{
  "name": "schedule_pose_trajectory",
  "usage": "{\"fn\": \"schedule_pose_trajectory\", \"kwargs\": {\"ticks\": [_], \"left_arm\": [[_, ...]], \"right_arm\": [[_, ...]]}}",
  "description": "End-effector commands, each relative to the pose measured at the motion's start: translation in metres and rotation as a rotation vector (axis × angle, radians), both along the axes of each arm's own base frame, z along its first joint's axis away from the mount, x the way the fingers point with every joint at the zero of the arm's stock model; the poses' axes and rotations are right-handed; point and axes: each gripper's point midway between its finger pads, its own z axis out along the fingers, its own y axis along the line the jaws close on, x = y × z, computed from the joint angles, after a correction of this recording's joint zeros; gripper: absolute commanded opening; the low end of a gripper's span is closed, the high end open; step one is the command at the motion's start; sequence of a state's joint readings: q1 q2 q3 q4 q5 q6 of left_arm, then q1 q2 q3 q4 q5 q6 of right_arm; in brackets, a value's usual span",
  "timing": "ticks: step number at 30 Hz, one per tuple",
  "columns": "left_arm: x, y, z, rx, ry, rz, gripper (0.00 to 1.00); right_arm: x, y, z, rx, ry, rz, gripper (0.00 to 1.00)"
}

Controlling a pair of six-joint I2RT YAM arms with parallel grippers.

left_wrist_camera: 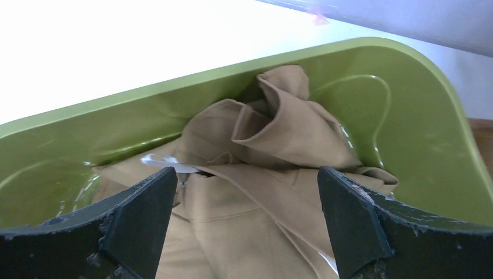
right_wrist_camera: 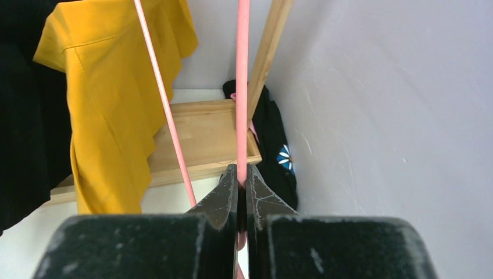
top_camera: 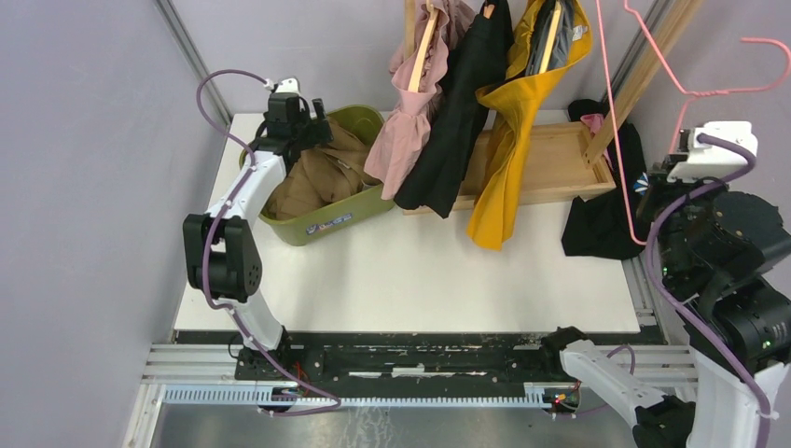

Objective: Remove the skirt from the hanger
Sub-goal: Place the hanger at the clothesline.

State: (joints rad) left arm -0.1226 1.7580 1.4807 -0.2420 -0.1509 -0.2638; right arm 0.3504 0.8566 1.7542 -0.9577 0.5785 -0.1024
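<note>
- Gripping the thin wire of the pink hanger (right_wrist_camera: 242, 87), the right tool (right_wrist_camera: 241, 172) has its jaws pinched tight together.
- The left tool (left_wrist_camera: 245, 177) hangs with jaws spread wide, holding nothing, just above the tan skirt (left_wrist_camera: 273, 133).
- The skirt lies crumpled inside the green basket (left_wrist_camera: 407, 104), at the far left of the white table (top_camera: 420, 271).
- A pink garment (top_camera: 410, 131), black garment (top_camera: 457, 121) and yellow garment (top_camera: 513, 140) hang at the table's far side.

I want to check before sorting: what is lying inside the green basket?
A crumpled tan garment lies in the green basket, with the open left gripper above it. The fabric covers most of the basket's floor, so anything underneath cannot be seen.
</note>
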Motion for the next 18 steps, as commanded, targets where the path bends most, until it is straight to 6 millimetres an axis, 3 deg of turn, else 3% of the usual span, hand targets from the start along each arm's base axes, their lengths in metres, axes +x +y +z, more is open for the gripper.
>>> {"fn": "schedule_pose_trajectory", "kwargs": {"ticks": [1, 5, 9, 13, 18], "left_arm": [[0.013, -0.016, 0.024, -0.056, -0.073, -0.045, 0.98], [0.012, -0.015, 0.023, -0.05, -0.067, -0.05, 0.99], [0.007, -0.015, 0.021, -0.039, -0.054, -0.058, 0.99], [-0.001, -0.016, 0.025, -0.027, -0.042, -0.081, 0.99], [-0.017, -0.02, 0.033, -0.048, -0.03, -0.104, 0.99]], "right_arm": [[-0.015, -0.017, -0.002, -0.009, 0.022, -0.076, 0.01], [-0.018, -0.023, -0.019, -0.036, 0.081, -0.114, 0.01], [-0.009, -0.026, -0.038, -0.082, 0.14, -0.151, 0.01], [0.013, -0.023, -0.044, -0.109, 0.164, -0.185, 0.01], [0.054, -0.015, -0.029, -0.135, 0.122, -0.223, 0.01]]}}
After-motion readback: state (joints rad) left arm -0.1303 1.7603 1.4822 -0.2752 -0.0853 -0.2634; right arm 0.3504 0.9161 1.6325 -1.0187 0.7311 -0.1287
